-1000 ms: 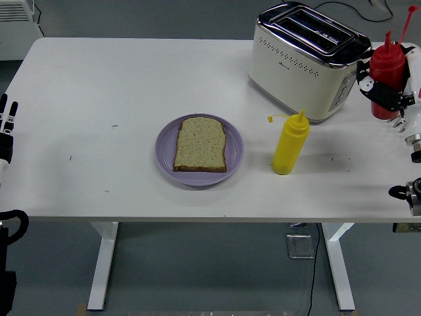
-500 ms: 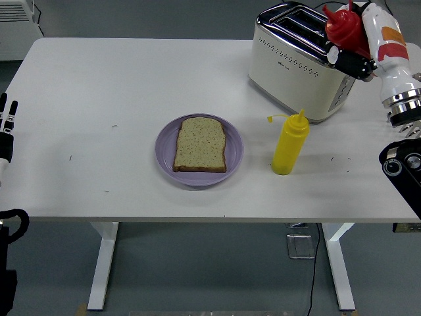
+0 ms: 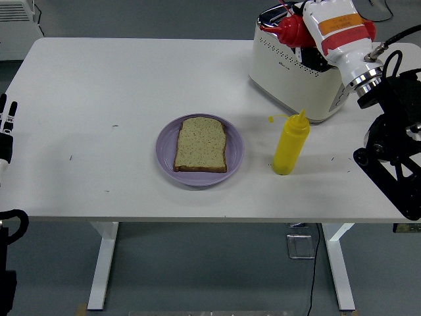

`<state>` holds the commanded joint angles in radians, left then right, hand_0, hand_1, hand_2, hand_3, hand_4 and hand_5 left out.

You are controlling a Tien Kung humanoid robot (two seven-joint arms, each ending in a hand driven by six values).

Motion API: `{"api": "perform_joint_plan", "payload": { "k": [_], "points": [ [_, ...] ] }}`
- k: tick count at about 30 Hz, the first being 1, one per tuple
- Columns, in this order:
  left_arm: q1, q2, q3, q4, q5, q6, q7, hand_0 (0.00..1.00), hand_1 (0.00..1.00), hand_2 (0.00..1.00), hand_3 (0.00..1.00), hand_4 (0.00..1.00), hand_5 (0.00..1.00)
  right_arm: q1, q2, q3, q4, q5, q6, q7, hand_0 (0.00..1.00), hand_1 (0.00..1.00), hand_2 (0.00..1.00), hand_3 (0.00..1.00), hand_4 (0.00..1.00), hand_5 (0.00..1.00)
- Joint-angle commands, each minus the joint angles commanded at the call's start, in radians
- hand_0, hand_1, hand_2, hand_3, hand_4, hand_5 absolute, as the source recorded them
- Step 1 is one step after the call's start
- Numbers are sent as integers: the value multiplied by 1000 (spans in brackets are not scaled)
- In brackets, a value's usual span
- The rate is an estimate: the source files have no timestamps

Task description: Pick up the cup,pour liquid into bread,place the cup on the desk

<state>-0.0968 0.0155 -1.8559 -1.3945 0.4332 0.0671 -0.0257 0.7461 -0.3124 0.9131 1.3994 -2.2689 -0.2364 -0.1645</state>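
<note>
While one red bottle (image 3: pixel 291 29) hangs gripped, one yellow bottle (image 3: pixel 289 143) stands; one bread slice (image 3: pixel 200 144).

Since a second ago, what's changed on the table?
The right hand, shut on the red squeeze bottle, lifted it from the table's right edge and swung it left, tipping it sideways over the toaster. The yellow bottle, bread, plate and left hand stayed put.

Red bottle (image 3: pixel 292 29), yellow bottle (image 3: pixel 289 143), cream-and-chrome toaster (image 3: pixel 289 72). Speckled tan bread (image 3: pixel 200 143) with a brown crust, lilac plate (image 3: pixel 166 153), white desk (image 3: pixel 131 85). Right hand (image 3: pixel 332 26) white with orange and red bands.
</note>
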Motion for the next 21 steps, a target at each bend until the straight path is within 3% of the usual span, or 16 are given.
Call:
{"api": "perform_joint_plan", "payload": {
  "k": [3,9,16,21],
  "points": [
    [2,0,-1,-1,0,0,0,785,736,738,694,508,998,25,7,-63,-30,0,50,-8,203,263,364,421,449,15],
    [2,-3,3,1,0,-1,0,785,737,738,694,507,998,53,38,-95,-61,0,122,-47,201,256,360,421,433,16],
    [4,-1,-5,-1,0,-1,0,785,736,737,694,508,998,76,7,-31,-34,0,109,-65,180,255,356,415,399,35],
    [3,-1,-3,-1,0,-1,0,785,736,737,694,508,998,82,-5,-78,-18,0,105,-59,180,255,356,415,399,35]
  ]
}}
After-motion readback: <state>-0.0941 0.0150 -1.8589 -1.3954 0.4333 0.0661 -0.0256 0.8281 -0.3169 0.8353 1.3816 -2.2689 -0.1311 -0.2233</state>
